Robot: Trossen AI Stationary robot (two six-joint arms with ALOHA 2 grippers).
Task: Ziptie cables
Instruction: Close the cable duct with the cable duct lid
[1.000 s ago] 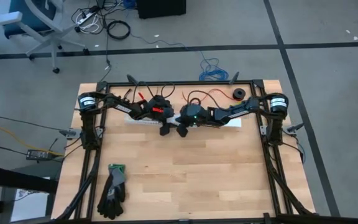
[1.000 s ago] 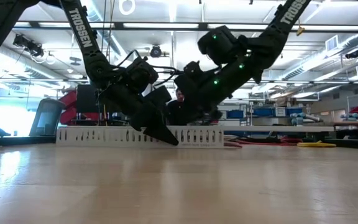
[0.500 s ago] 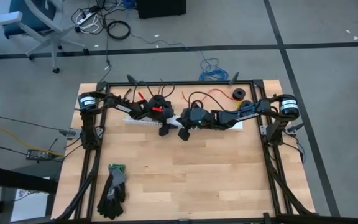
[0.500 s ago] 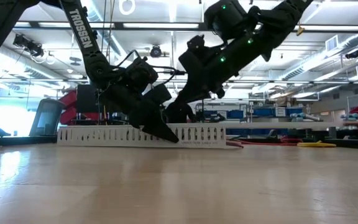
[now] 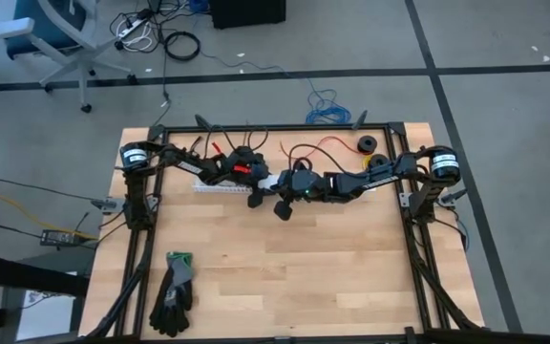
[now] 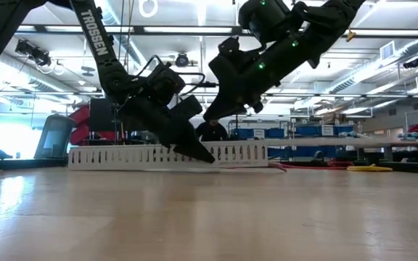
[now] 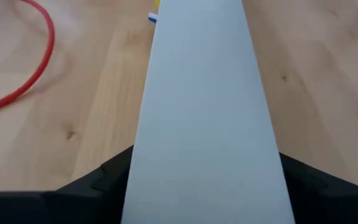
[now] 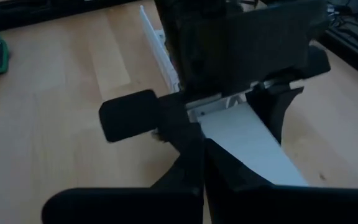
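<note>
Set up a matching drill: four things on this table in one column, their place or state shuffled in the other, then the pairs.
1. left gripper
2. right gripper
3. gloves
4. red wire

a. shut, above the table
b. lying near the table's front left
c. curved on the wood beside the channel
d. clamped across the white channel

Pairs: 1-d, 2-a, 3-b, 4-c
</note>
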